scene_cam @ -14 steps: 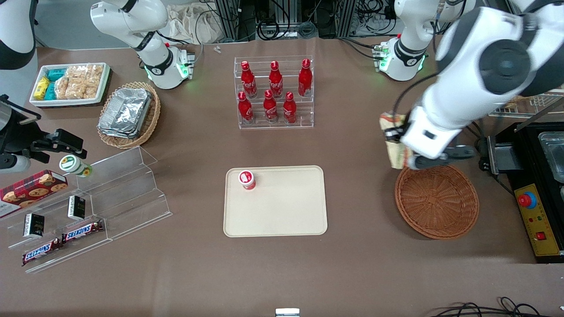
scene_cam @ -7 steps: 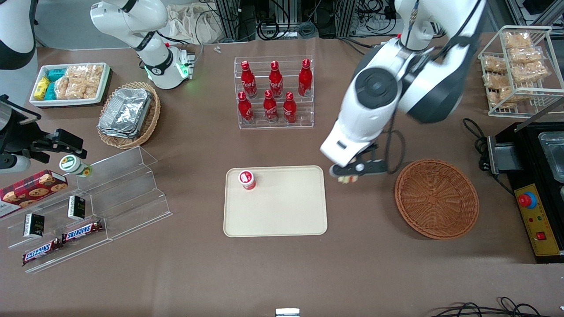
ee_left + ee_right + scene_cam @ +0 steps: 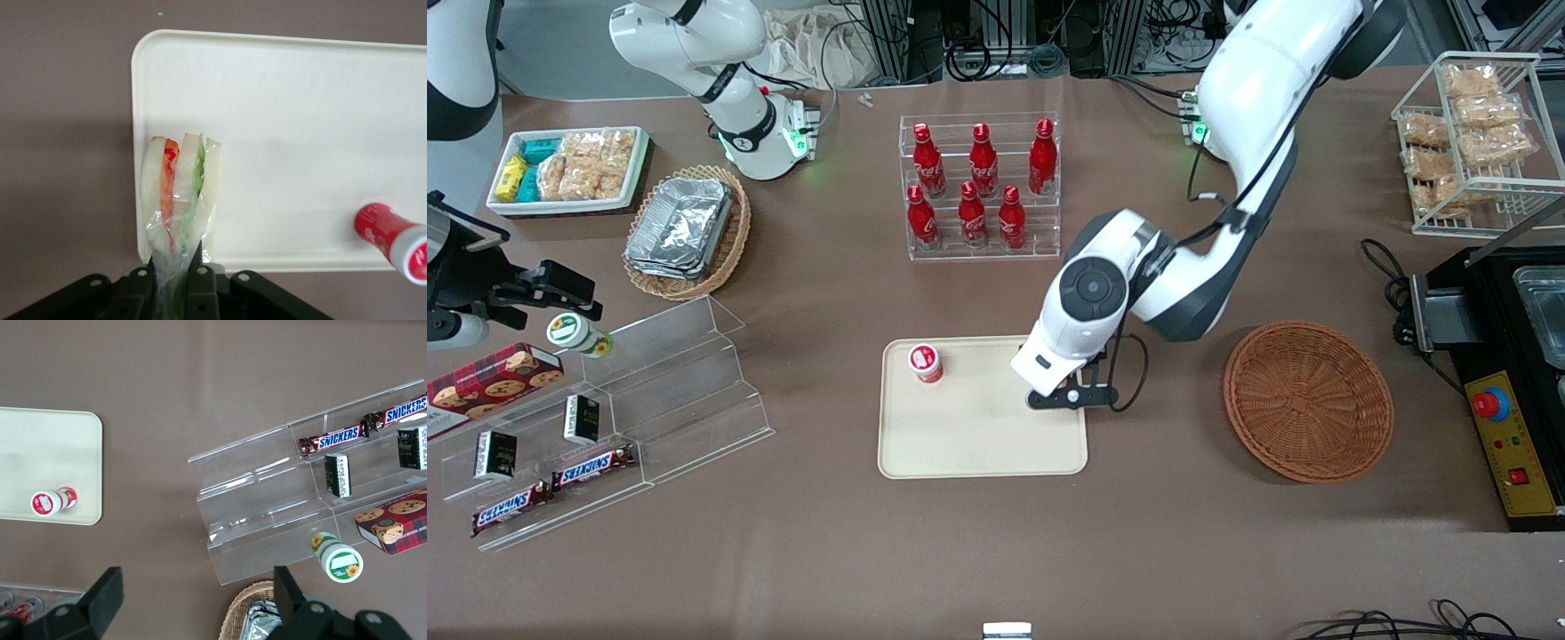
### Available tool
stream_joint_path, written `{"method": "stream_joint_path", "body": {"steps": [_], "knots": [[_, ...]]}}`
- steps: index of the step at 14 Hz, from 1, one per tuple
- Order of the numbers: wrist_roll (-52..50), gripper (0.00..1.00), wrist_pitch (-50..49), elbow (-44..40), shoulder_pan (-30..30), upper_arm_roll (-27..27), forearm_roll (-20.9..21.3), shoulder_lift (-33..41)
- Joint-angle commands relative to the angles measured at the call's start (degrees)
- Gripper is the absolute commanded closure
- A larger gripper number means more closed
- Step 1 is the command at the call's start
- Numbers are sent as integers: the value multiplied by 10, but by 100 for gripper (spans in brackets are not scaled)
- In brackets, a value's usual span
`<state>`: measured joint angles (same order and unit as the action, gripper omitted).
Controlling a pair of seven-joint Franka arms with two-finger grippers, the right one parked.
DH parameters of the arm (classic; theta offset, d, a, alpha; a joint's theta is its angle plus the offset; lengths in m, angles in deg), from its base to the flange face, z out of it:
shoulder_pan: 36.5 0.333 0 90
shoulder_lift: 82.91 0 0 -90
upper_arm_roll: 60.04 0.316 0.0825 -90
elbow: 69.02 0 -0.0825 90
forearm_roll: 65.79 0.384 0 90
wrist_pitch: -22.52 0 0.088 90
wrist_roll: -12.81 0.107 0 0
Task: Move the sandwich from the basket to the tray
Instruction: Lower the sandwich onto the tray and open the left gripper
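While over the tray (image 3: 978, 444), gripper (image 3: 177, 280) clamped on sandwich (image 3: 180, 193), wedge hanging below.

You had a glossy white left arm (image 3: 1227, 116), grey round joint caps, and a black gripper (image 3: 1069, 397).

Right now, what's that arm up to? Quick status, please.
Tool shut on sandwich, above tray edge nearest basket. Basket empty. Small red bottle stands on tray, well apart from the drop spot.

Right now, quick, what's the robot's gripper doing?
Gripper: shut on the sandwich, holding it above the tray, at the edge nearest the basket.
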<state>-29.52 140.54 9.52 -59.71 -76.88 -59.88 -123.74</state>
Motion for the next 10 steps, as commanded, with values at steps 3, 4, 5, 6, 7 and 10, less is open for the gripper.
{"method": "stream_joint_path", "body": {"steps": [3, 4, 5, 6, 7, 10], "knots": [[-14, 100, 70, -14, -5, 4, 73, -58], [-14, 100, 74, -14, -4, 4, 81, -64], [-13, 100, 77, -14, -5, 4, 82, -67], [-7, 100, 84, -14, -4, 4, 83, -74], [-7, 86, 89, -14, -4, 4, 82, -76], [-8, 1, 83, -15, 1, 4, 76, -68]]}}
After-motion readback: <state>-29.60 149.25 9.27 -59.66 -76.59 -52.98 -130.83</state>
